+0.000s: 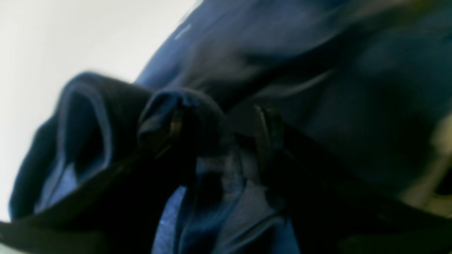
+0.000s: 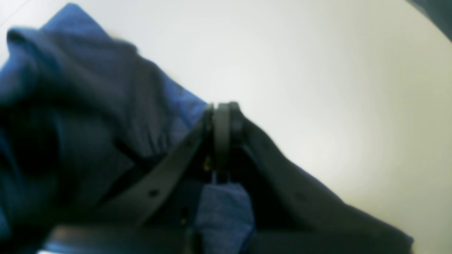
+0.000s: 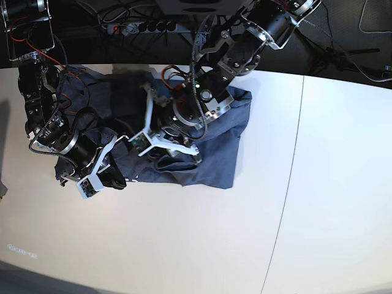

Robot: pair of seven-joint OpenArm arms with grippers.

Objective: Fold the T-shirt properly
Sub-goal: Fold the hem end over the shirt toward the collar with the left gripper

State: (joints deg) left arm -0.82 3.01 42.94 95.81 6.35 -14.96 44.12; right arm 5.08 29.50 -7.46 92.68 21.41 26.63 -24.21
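Note:
The blue-grey T-shirt (image 3: 220, 153) lies bunched and creased on the white table (image 3: 184, 245), left of centre. My left gripper (image 3: 174, 147) is low over the middle of the heap. In the left wrist view the left gripper (image 1: 220, 120) is open, with a fold of the T-shirt (image 1: 300, 53) draped over one fingertip and more cloth between the fingers. My right gripper (image 3: 113, 177) is at the heap's lower left edge. Up close, the right gripper (image 2: 222, 113) is shut, with a strip of the T-shirt (image 2: 88, 106) pinched between its fingers. Small lettering shows on the table at the lower left.
A power strip (image 3: 144, 26) and loose cables (image 3: 343, 58) lie beyond the table's far edge. A seam (image 3: 288, 184) runs down the tabletop right of the shirt. Both arms reach in from the back, crossing over the cloth.

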